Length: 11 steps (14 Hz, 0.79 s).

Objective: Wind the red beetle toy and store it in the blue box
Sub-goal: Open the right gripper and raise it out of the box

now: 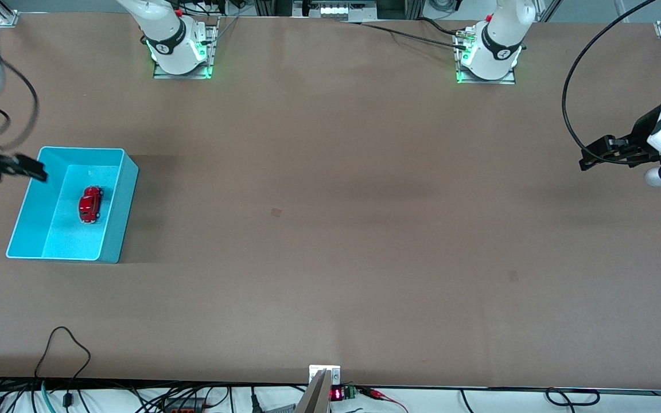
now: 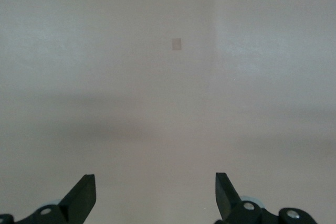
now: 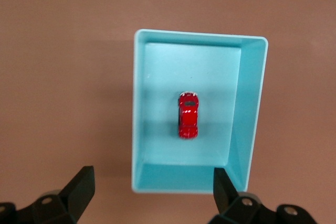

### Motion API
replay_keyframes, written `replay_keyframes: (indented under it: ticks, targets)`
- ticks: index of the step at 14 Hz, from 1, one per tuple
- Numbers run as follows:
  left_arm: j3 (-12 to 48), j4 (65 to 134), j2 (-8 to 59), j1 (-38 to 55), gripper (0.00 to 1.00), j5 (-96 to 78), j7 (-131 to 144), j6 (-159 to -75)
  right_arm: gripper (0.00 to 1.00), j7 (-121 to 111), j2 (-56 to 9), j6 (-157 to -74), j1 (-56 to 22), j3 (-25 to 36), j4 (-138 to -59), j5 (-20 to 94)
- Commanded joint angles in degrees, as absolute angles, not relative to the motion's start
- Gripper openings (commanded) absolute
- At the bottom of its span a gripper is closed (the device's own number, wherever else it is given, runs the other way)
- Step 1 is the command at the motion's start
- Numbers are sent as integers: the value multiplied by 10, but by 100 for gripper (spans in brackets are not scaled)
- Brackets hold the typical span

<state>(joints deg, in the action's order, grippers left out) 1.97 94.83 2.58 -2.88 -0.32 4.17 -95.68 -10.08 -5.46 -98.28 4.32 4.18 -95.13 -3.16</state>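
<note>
Seeing the red beetle toy (image 1: 90, 204) stored in the blue box (image 1: 117, 225).
My right gripper (image 1: 37, 170) hangs wide by the desk's right-arm edge; left gripper (image 1: 588, 159), wide, waits.

red beetle toy (image 1: 90, 204): glossy, upright on wheels, mid-floor of box | blue box (image 1: 117, 232): cyan, open-topped, at right arm's table end, nine o'clock

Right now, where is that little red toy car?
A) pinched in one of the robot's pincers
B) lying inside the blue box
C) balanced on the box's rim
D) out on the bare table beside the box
B: the red beetle toy sits on the floor of the blue box, clear of its walls, while the right pincer hangs open above with nothing in it.
</note>
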Motion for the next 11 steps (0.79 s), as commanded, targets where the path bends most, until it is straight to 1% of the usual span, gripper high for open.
replay_keyframes:
  ticks: [1, 3, 11]
  targets:
    - [24, 953, 14, -32, 100, 5, 33, -954, 100, -97, -62, -884, 44, 4, -869, -33]
    - [24, 953, 14, -32, 100, 5, 33, -953, 100, -90, -49, -864, 44, -1, -860, -26]
    - [25, 953, 14, -32, 100, 5, 33, -950, 100, -82, -47, -868, 44, -1, -872, -26]
